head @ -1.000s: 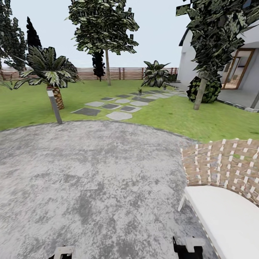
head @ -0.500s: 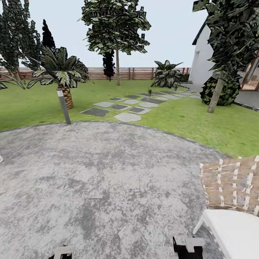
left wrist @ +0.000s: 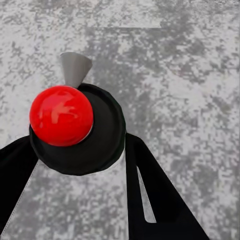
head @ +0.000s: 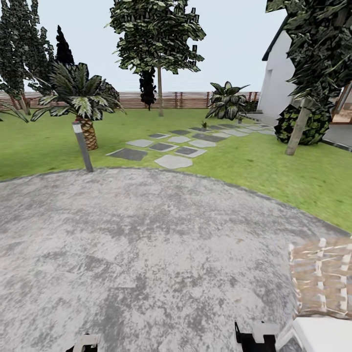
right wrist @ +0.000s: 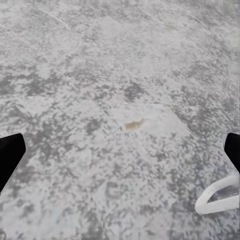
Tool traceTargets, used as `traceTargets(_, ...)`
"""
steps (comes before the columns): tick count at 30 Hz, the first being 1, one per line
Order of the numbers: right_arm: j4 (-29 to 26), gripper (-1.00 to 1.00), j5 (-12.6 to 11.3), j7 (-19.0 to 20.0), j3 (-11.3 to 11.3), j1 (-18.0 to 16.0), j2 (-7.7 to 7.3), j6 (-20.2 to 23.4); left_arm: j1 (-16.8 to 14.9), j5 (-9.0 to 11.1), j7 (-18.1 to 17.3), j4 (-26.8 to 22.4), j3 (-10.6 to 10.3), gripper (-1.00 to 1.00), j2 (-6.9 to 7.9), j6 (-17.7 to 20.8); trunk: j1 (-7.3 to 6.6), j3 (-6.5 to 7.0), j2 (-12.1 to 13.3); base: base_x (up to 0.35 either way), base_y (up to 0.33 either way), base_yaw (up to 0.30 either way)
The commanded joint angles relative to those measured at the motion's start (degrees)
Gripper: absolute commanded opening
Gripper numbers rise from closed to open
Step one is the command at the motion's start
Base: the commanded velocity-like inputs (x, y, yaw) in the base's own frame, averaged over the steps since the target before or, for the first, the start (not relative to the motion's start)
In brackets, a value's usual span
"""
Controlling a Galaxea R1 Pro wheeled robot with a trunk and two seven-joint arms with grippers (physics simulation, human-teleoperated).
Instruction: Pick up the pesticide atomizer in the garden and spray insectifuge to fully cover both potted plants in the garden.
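My left gripper is shut on the pesticide atomizer, a black round body with a glossy red ball top and a grey cone nozzle, held over grey paving. The right gripper is open with nothing between its fingers, above the same paving. Both wrists show at the bottom edge of the head view. Far off in the garden, a tiny green potted plant stands by the stepping stones; it is too small to make out further.
A grey paved circle lies ahead, bordered by lawn. A post lamp and short palm stand left. A woven chair with a white cushion is close at right. Trees, a large striped shrub, a fence and a house stand beyond.
The whole head view has shifted: the woven chair slid to the right and lower in the picture and the garden sits slightly more central. The grippers stay as they were.
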Motion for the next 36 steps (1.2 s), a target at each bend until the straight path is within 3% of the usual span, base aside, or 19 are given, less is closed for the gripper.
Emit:
traceTargets(1, 0.0, 1.0, 0.5, -0.4, 0.0, 0.0, 0.0, -0.1, 0.0, -0.6, -0.3, 0.0, 0.5, -1.0, -0.03, -0.2, 0.02, -0.05, 0.0, 0.34, 0.0, 0.0)
traceTargets(36, 0.0, 1.0, 0.5, -0.4, 0.0, 0.0, 0.0, -0.1, 0.0, -0.6, -0.3, 0.1, 0.5, -1.0, -0.03, -0.3, 0.02, -0.05, 0.0, 0.34, 0.0, 0.0)
